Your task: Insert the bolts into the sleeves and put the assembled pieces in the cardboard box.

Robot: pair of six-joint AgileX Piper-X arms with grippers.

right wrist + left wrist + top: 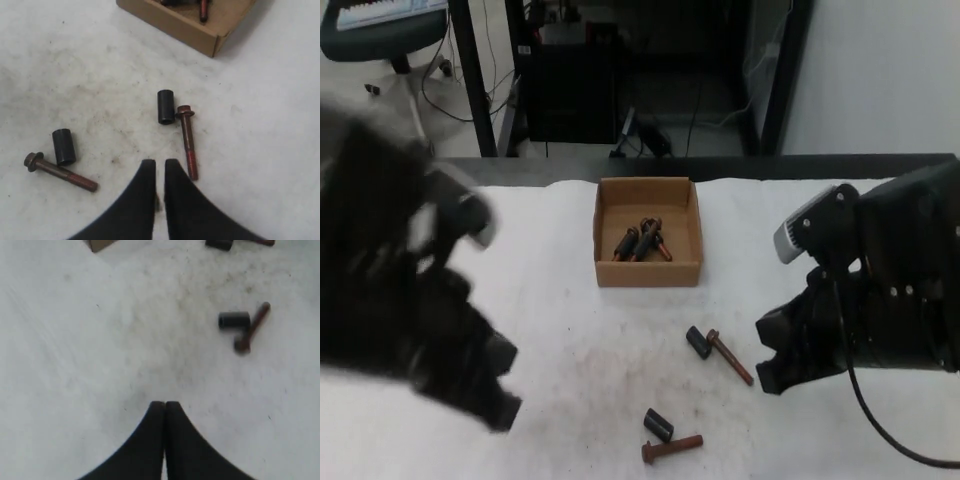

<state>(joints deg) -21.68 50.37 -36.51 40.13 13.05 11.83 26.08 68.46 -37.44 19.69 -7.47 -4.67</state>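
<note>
While our left gripper [165, 407] hangs with fingers pressed together, empty, and our right gripper [159, 167] hangs barely parted, holding nothing, far bolt [730, 357], far sleeve [698, 342], near bolt [672, 447] and near sleeve [658, 425] lie loose, nearer than the cardboard box [648, 273]. Stiff, light, slick, we judge; we would grip bolts mid-shank.

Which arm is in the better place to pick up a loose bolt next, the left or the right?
Right, I would say. The right hand hangs just beside a loose bolt and its sleeve. The left hand is over the cloth, farther from any loose piece.
</note>
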